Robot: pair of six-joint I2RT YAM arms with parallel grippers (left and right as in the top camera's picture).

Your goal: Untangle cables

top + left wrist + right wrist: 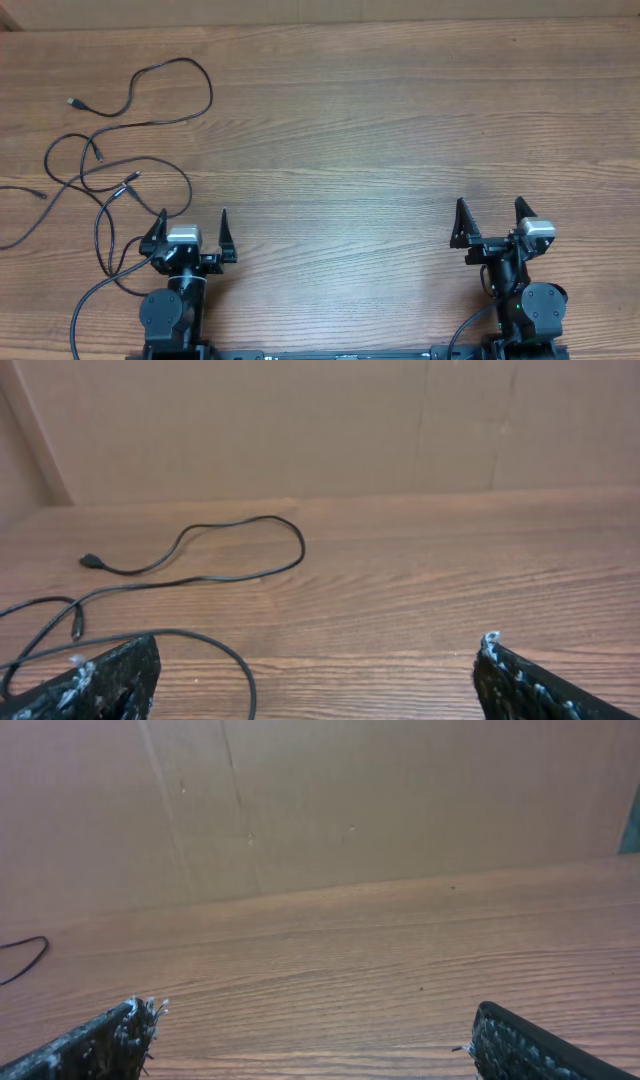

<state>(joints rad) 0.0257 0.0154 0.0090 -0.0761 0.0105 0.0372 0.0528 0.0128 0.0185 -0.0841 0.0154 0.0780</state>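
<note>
Thin black cables (120,165) lie spread as loose, crossing strands on the left of the wooden table, with small plug tips at their ends. In the left wrist view the strands (200,575) lie ahead and to the left, and one loop curves between the fingers. My left gripper (190,225) is open and empty, just right of the nearest strands. My right gripper (488,215) is open and empty at the front right, far from the cables. A short piece of cable (25,958) shows at the left edge of the right wrist view.
A brown cardboard wall (330,420) stands along the table's far edge. The thicker black arm wires (85,310) run down beside the left arm base and near the right arm base (470,330).
</note>
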